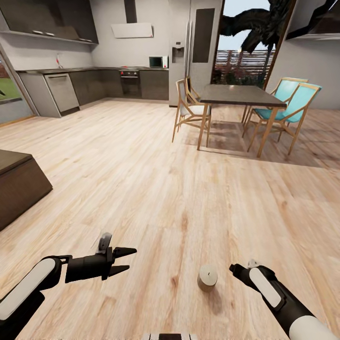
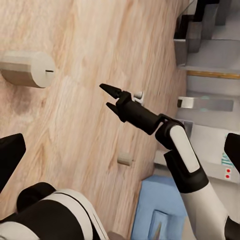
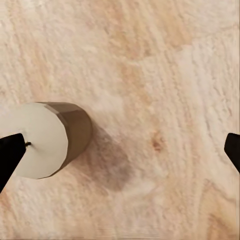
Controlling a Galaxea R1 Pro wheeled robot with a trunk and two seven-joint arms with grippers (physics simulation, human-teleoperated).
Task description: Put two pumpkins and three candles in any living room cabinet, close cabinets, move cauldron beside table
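A cream-beige candle (image 1: pixel 207 277) stands upright on the plank floor just in front of me. My right gripper (image 1: pixel 233 268) hangs open close beside it; in the right wrist view the candle (image 3: pixel 45 140) sits by one black fingertip (image 3: pixel 10 156), off to the side of the gap of the right gripper (image 3: pixel 121 150). My left gripper (image 1: pixel 123 260) is open and empty, further off on the candle's other side. The left wrist view shows that candle (image 2: pixel 27 69), the right gripper (image 2: pixel 106 96), and a second small candle (image 2: pixel 125 158) on the floor. Pumpkins and cauldron are out of view.
A low dark-brown block of furniture (image 1: pixel 19 184) stands at the left; I cannot tell if it is the cabinet. A dining table (image 1: pixel 236 94) with chairs (image 1: pixel 283 111) is ahead on the right, a kitchen counter (image 1: pixel 61 89) at the back. A blue sofa (image 2: pixel 155 210) lies near the second candle.
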